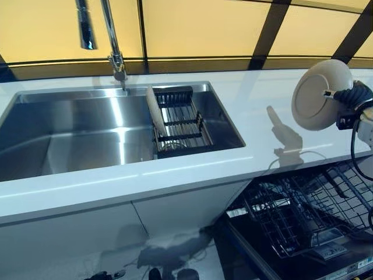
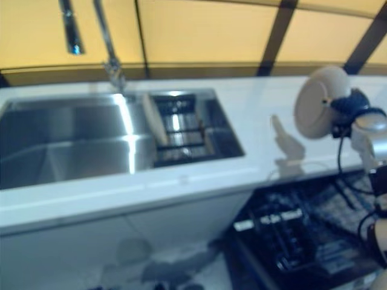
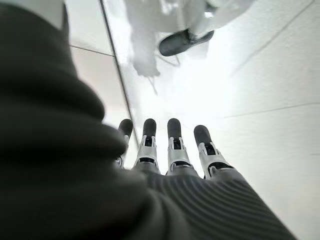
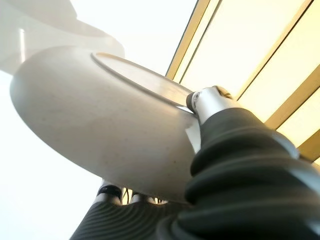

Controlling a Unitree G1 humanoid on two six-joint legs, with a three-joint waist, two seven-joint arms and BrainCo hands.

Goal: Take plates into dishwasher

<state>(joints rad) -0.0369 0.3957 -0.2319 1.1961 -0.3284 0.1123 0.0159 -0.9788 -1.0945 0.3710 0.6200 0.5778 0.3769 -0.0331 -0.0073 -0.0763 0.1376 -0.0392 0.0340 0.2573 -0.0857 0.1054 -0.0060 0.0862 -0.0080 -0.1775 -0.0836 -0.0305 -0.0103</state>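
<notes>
A long white counter (image 1: 256,105) runs under the yellow-lit window, and sunk into it is a wide steel sink (image 1: 70,140) with a tall tap (image 1: 113,41) at its back edge. At the sink's right end sits a dark wire drainer (image 1: 180,119), with another pale plate (image 1: 154,111) leaning on edge against its left side. Below the counter, to the right, the dishwasher stands open with its wire rack (image 1: 303,216) pulled out and, as far as I can make out, nothing loaded in it.

Above the counter's right end the right hand (image 1: 349,99) holds a cream plate (image 1: 317,93) nearly upright, underside facing the sink. In the wrist view the thumb is hooked over the rim and the fingers curl behind it, so the plate is pinched at its edge. The left hand (image 3: 165,150) hangs low at the robot's side, fingers straight and slightly spread, holding nothing.

The step in hand looks like the carry: the plate is lifted clear and not yet over the rack. The next move calls for lowering it on edge between the rack's tines before letting go.
</notes>
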